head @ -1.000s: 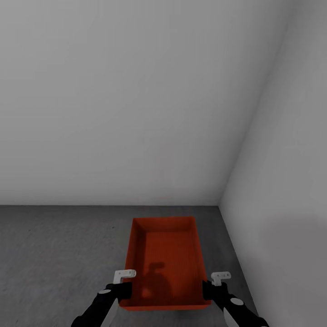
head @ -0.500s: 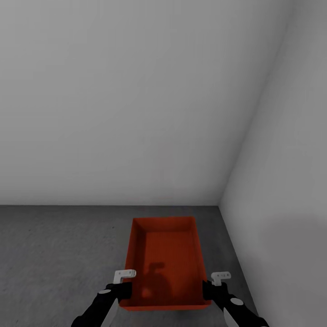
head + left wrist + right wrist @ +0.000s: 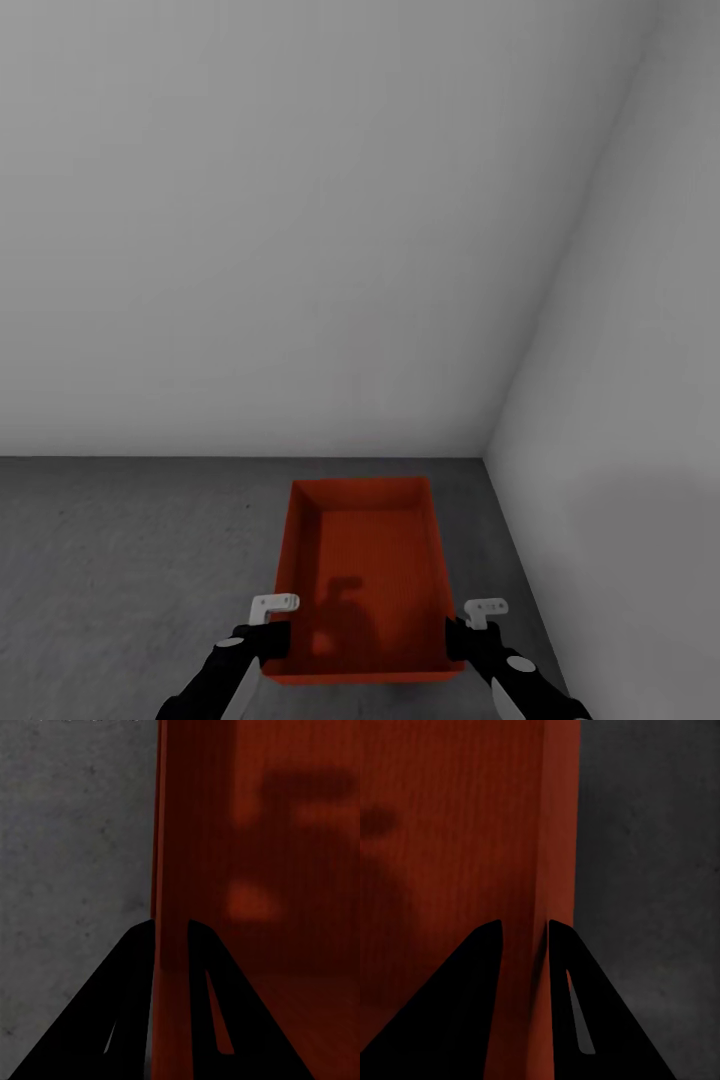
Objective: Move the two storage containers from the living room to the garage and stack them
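One storage container (image 3: pixel 362 585) hung between the two hands, above the concrete floor (image 3: pixel 130 540) near the right wall of the garage. Its long axis ran from near to far. The left hand (image 3: pixel 268 640) pinched the left wall and the right hand (image 3: pixel 462 640) pinched the right wall, both equally close.

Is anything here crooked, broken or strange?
Nothing stands out. The orange-red open-top rectangular bin sits level and empty over the dark grey concrete floor, the left gripper and right gripper each pinching a side wall.
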### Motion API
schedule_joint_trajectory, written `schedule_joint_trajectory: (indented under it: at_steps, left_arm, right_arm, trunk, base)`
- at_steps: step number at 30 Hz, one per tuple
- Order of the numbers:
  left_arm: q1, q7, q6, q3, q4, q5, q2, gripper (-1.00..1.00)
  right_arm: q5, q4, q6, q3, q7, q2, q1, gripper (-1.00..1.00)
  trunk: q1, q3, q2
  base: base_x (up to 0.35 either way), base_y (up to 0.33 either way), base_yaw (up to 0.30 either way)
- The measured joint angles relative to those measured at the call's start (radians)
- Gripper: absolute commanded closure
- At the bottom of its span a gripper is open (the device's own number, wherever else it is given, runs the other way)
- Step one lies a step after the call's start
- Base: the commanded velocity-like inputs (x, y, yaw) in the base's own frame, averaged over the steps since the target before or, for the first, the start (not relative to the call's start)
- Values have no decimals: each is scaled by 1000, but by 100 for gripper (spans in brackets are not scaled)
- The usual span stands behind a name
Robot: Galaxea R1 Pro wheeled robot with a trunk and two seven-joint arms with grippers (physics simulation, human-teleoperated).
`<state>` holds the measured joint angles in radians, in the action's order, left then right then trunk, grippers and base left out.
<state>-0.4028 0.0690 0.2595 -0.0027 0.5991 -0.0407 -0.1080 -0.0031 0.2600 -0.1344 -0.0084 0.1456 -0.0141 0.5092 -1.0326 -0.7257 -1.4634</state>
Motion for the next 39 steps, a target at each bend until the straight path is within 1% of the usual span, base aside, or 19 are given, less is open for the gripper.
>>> schedule_joint_trajectory:
  at_steps: [28, 32, 39]
  left_arm:
    - [0, 0, 0, 0, 0, 0, 0, 100]
    - [0, 1, 2, -1, 1, 0, 0, 100]
    - [0, 3, 3, -2, 2, -3, 0, 100]
  right_arm:
    - [0, 0, 0, 0, 0, 0, 0, 100]
    - [1, 0, 0, -1, 0, 0, 0, 100]
    - [1, 0, 0, -1, 0, 0, 0, 100]
  trunk:
    - [0, 0, 0]
    - [0, 0, 0]
    - [1, 0, 0]
  base:
    - [3, 0, 0]
    - [198, 0, 0]
    - [307, 0, 0]
